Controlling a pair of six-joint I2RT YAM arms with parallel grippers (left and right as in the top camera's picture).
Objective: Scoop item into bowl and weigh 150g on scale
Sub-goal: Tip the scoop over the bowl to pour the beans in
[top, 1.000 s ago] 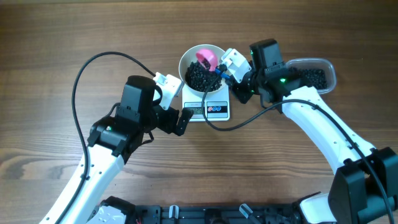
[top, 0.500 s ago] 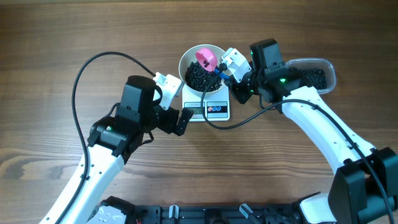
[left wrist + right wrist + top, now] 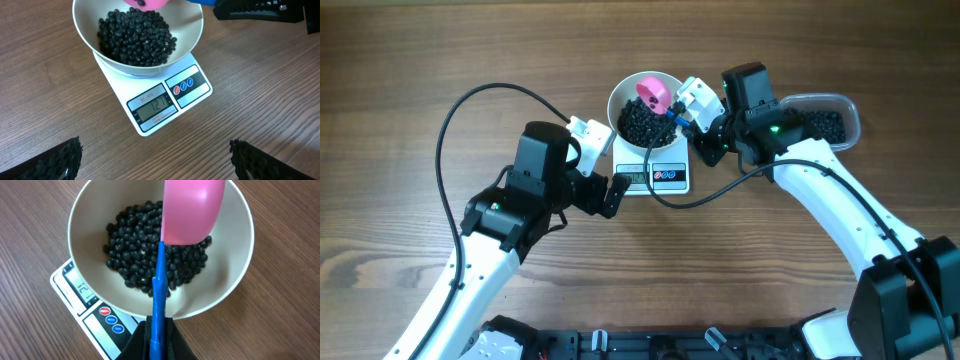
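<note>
The white bowl (image 3: 613, 105) stands on the white scale (image 3: 665, 180) and holds a heap of black beans, the item (image 3: 638, 125). In the left wrist view the scale (image 3: 192, 97) shows 121 under the bowl (image 3: 195, 30). My right gripper (image 3: 159, 340) is shut on the blue handle (image 3: 160, 295) of a pink scoop (image 3: 192, 210), whose head hangs over the beans (image 3: 140, 260). The scoop (image 3: 652, 93) sits at the bowl's far side. My left gripper (image 3: 155, 165) is open in front of the scale, with nothing between its fingers (image 3: 55, 160).
A clear plastic tub (image 3: 825, 122) with more black beans stands to the right of the scale, behind my right arm. A black cable (image 3: 455, 120) loops over the table at the left. The right gripper (image 3: 688, 125) hovers by the bowl's right rim.
</note>
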